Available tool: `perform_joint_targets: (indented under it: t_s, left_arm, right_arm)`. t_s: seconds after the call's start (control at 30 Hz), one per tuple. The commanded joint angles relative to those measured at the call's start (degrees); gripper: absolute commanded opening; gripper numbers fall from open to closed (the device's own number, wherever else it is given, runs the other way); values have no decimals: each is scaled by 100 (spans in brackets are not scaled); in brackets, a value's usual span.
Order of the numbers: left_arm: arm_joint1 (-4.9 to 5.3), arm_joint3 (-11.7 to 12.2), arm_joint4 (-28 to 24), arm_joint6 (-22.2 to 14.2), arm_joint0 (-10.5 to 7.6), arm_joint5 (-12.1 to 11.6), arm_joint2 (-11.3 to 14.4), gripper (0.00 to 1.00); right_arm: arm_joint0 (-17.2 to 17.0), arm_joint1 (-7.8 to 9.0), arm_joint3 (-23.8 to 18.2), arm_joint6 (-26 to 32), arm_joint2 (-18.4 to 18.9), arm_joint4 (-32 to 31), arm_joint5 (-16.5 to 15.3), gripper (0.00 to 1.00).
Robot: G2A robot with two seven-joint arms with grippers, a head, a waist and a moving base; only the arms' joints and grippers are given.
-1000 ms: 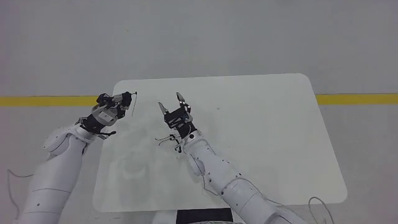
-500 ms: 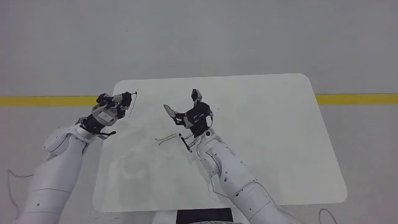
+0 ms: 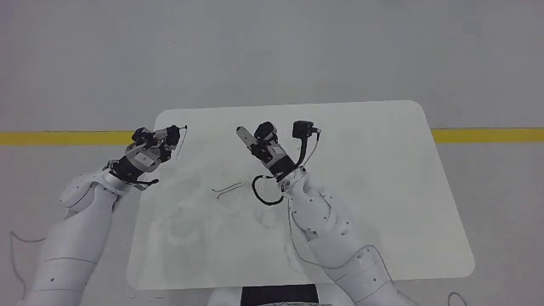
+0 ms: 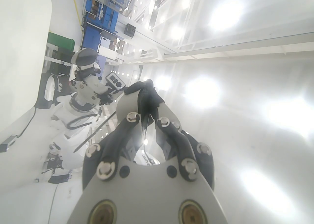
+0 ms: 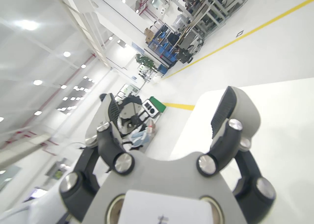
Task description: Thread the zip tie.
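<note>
On the white table [image 3: 382, 221], a thin dark strand [image 3: 228, 189] lies nearest, left of centre; what it is cannot be told. Beyond it, over the middle of the table, the right gripper [image 3: 274, 133] hangs with its ribbed fingers [image 5: 222, 107] spread wide and nothing between them. Level with it, at the table's far left corner, the left gripper [image 3: 167, 136] is pinched tight on the zip tie [image 4: 98, 128]. This is a slim, black, straight strap. One end is caught between the pads and the rest juts free into the air, above the table edge. Farther off, a yellow line [image 3: 484, 134] crosses the floor.
</note>
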Motion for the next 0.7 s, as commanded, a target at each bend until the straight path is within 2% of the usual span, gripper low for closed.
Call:
perform_joint_targets:
  t_s: [0.0,0.23,0.33,0.53,0.67]
  left_arm:
    - [0,0,0,0,0,0,0,0]
    - [0,0,0,0,0,0,0,0]
    - [-13,-35,-70,151,28,31,37,0]
    - [-4,160,-218,16,70,113,-26,0]
    - [-6,327,-357,-197,68,174,-21,0]
  right_arm:
    - [1,-4,17,-59,2,-246,-4,100]
    - [-4,-4,13,-66,5,-236,6,100]
    - [-50,10,-59,-80,81,-37,-4,100]
    - [-181,82,-330,299,328,966,-4,100]
    - [-230,139,-496,601,504,1639,-4,100]
